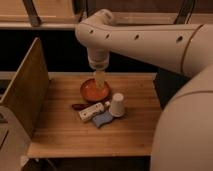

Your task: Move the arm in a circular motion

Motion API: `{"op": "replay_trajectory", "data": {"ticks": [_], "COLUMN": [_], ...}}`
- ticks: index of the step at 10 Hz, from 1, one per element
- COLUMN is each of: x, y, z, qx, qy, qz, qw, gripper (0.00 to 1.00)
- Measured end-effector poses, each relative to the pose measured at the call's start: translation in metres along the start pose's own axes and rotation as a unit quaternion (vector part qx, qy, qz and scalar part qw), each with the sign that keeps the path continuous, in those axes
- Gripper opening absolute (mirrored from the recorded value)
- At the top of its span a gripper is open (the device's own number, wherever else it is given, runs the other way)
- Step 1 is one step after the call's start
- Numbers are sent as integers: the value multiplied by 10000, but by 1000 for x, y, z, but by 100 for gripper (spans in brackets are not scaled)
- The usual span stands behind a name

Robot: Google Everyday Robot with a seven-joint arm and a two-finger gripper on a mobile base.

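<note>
The arm (150, 42) is a very large cream-white tube with small dark holes. It fills the right side and reaches across the top to a bend at the upper middle (97, 27), then turns straight down. Its narrow pale tip, the gripper (100, 81), hangs high above an orange bowl (95, 91) on the wooden table (65, 135). I see nothing held in the gripper.
An upturned white cup (117, 105), a white oblong object (91, 112), a blue cloth (103, 120) and a small dark red object (78, 106) lie by the bowl. A tilted wooden panel (25, 90) stands at the table's left. A dark gap and rail run behind.
</note>
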Motion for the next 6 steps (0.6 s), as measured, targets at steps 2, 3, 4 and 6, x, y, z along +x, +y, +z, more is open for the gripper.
{"op": "replay_trajectory", "data": {"ticks": [2, 3, 4, 6], "x": [61, 81, 99, 108], "y": [-14, -21, -33, -58], "z": [-20, -27, -31, -26], "qx": [287, 385, 499, 612], "qy": [423, 565, 710, 889], "qz": [582, 799, 1007, 1138], "qw": [9970, 9945, 9911, 9876], "gripper": [80, 80, 80, 80]}}
